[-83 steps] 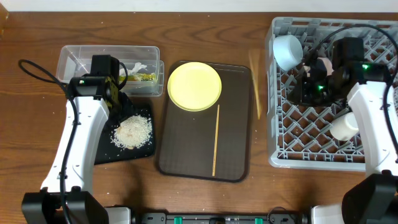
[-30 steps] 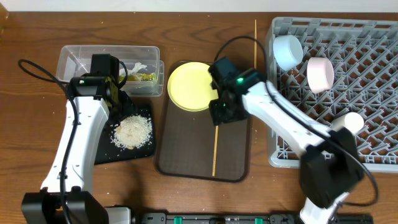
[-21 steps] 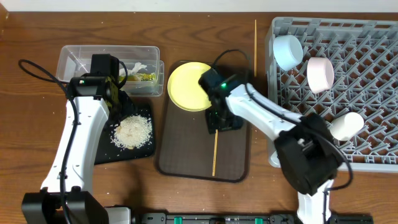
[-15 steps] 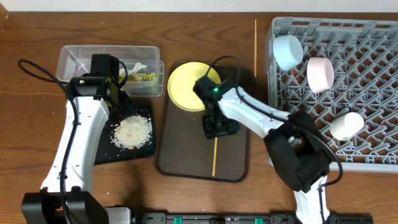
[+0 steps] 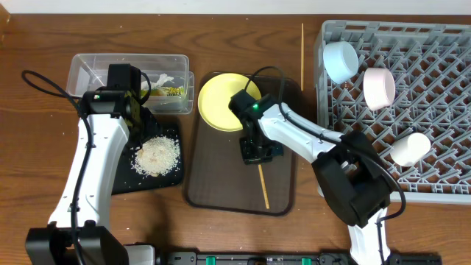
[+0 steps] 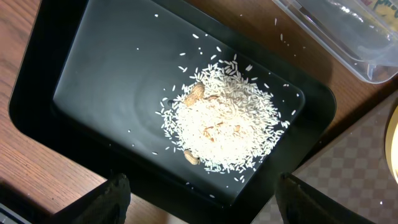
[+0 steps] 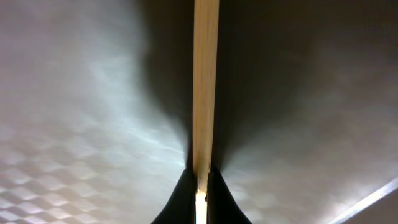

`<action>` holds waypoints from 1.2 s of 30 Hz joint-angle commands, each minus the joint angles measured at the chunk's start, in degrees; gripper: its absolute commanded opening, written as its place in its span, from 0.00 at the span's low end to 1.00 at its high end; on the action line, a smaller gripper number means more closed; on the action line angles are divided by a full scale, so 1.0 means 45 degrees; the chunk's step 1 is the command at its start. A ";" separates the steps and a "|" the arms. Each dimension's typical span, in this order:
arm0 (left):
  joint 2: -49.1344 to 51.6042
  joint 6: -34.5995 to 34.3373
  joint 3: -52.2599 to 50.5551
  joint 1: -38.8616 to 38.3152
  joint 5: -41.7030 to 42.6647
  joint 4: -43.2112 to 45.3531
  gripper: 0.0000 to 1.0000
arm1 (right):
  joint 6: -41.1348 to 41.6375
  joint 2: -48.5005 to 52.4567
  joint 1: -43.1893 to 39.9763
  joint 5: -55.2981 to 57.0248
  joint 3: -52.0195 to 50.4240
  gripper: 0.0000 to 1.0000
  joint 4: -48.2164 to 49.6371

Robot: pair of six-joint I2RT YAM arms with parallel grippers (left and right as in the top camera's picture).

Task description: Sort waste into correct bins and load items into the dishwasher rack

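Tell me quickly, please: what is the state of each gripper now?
Left gripper: open, holding nothing, above the black tray of rice.
Right gripper: shut on a wooden chopstick.

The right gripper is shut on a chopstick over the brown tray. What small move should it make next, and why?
Probably a short lift straight up. The right gripper pinches the chopstick near its middle, and the stick sits low over the brown tray. Raising it first should clear the tray's rim before it goes right toward the grey rack.
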 commanded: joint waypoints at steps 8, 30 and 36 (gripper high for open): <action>0.0019 -0.0107 0.0107 0.0053 -0.0248 -0.0029 0.77 | -0.2803 -0.3215 -0.2560 0.0097 0.1715 0.01 -0.2025; 0.0019 -0.0107 0.0107 0.0053 -0.0253 -0.0024 0.77 | -0.5217 -0.4386 -0.7572 0.1467 0.0903 0.01 -0.2550; 0.0019 -0.0107 0.0107 0.0053 -0.0253 0.0019 0.77 | -0.5435 -0.4386 -0.7373 0.0952 0.0097 0.07 -0.1579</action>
